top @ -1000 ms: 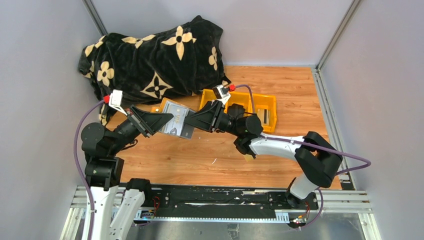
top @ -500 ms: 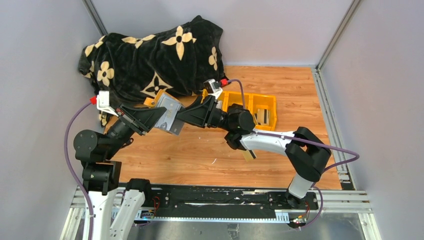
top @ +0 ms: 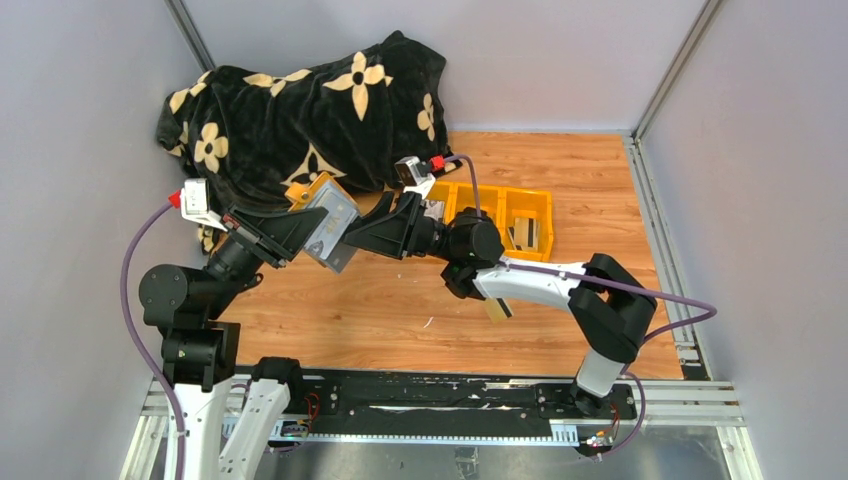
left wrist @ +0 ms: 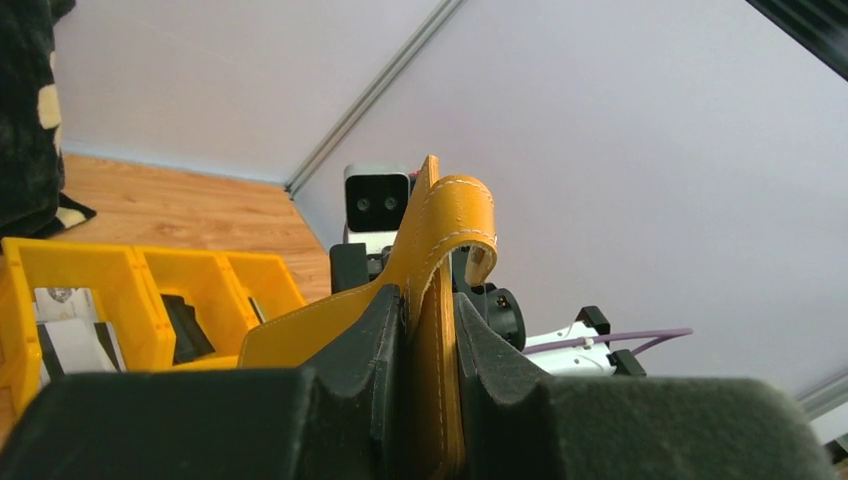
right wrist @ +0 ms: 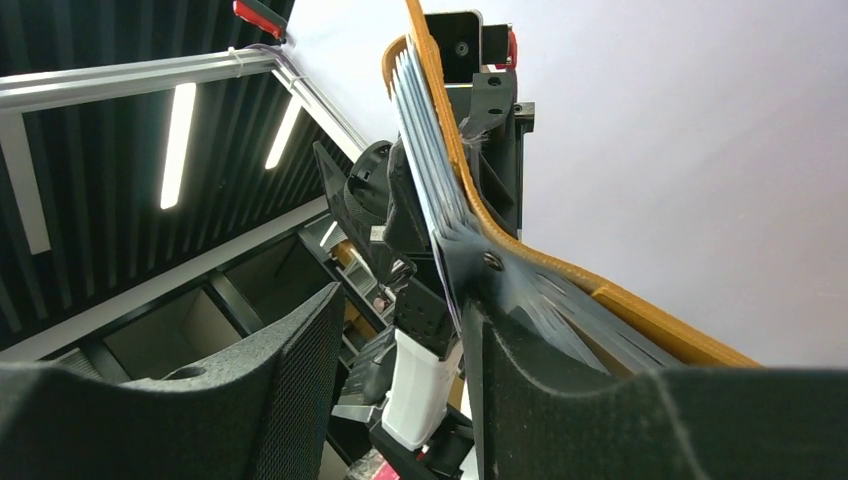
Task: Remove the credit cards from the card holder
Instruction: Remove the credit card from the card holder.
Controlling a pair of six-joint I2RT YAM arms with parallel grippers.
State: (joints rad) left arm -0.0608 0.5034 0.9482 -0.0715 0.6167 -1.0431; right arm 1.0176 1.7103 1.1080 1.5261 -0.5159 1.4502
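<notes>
Card holder (top: 328, 222) aloft over bench (top: 400, 305), tilted, between black flowered blanket (top: 300, 110) and yellow bin (top: 547, 215). Left end effector (left wrist: 430, 315) clamped tight on its tan cover. Right end effector (right wrist: 400, 330) partly open, one finger against the clear pockets; credit cards (right wrist: 425, 140) inside them, edge-on.

The wooden desk (top: 385, 312) is carrying a black flower-patterned blanket (top: 320, 110) heaped at its far left and a yellow bin tray (top: 500, 192) just right of it.
</notes>
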